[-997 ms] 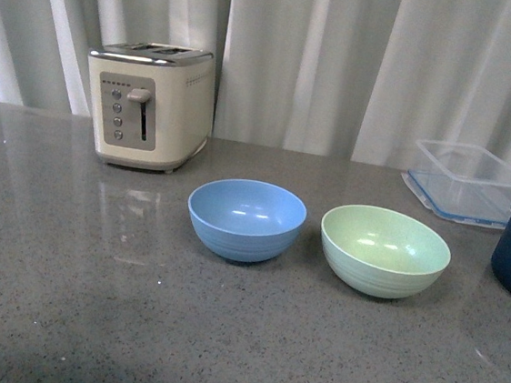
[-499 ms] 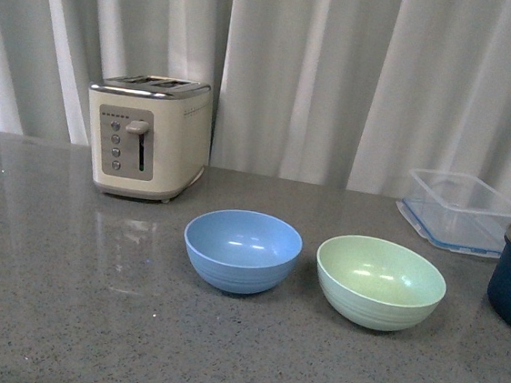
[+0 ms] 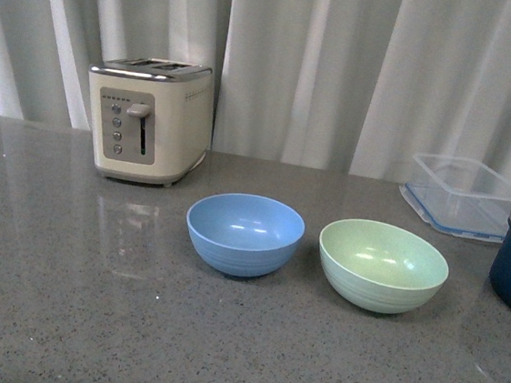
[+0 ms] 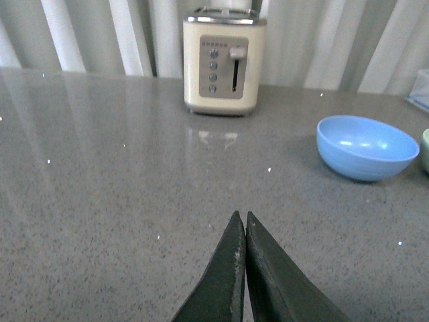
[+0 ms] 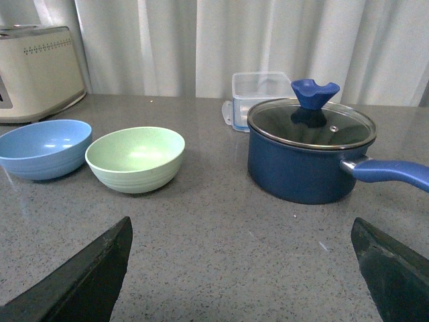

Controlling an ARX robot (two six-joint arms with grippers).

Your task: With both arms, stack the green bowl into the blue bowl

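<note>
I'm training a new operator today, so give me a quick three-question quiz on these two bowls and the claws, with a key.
1. True or false: the green bowl sits inside the blue bowl.
2. Which claw is open: A) left, B) right?
3. Fill in: behind the blue bowl, leftward, stands a cream ____.
Key: 1 false, they stand side by side. 2 B: the right claw is open, the left claw shut. 3 toaster.
</note>
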